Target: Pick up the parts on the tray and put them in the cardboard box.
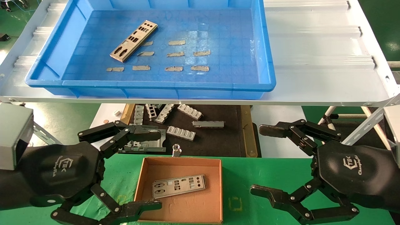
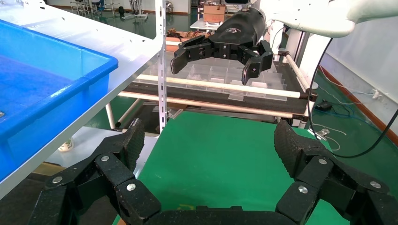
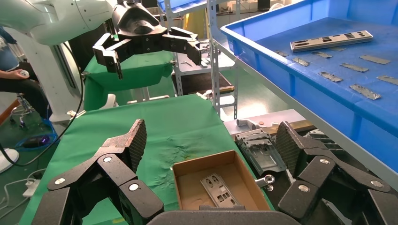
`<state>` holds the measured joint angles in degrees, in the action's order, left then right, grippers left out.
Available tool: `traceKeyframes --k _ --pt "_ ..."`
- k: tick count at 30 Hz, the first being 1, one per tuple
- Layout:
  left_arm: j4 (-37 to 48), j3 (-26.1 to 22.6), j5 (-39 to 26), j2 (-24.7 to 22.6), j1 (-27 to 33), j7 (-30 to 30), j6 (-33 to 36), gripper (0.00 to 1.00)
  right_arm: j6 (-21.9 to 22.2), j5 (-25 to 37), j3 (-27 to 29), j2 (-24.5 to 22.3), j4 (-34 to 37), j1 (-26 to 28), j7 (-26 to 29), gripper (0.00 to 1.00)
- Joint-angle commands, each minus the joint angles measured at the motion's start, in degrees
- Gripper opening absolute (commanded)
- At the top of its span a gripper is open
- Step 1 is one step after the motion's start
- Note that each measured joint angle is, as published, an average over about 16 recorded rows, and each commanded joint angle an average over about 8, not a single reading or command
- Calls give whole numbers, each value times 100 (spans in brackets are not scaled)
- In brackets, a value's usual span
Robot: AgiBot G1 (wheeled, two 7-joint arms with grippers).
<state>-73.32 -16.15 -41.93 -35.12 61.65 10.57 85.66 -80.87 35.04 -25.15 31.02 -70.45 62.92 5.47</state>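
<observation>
- One flat silver-grey punched metal plate (image 1: 133, 40) is lying in the large bright-blue plastic tray (image 1: 268, 67); another (image 1: 178, 185) is lying in the small brown cardboard box (image 1: 139, 175).
- My left gripper (image 1: 156, 170) is hovering spread wide at the box's left wall; my right gripper (image 1: 261, 161) is hanging released beside it.

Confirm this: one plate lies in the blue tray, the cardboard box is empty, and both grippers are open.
The cardboard box is not empty: the head view shows one plate in it. The rest holds: one plate in the blue tray, left gripper and right gripper open.
</observation>
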Motion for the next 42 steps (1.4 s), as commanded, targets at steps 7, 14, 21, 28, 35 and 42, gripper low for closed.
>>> traceKeyframes --k 7,14,21,28,35,42 --pt "0 0 0 0 0 0 0 100 0 0 0 0 0 0 0 100" --pt "0 0 0 0 0 0 0 100 0 0 0 0 0 0 0 100" --pt "0 0 0 0 0 0 0 100 0 0 0 0 0 0 0 100" --pt "0 0 0 0 0 0 0 100 0 0 0 0 0 0 0 100" --pt "0 0 0 0 0 0 0 100 0 0 0 0 0 0 0 100" --pt "0 0 0 0 0 0 0 100 0 0 0 0 0 0 0 100"
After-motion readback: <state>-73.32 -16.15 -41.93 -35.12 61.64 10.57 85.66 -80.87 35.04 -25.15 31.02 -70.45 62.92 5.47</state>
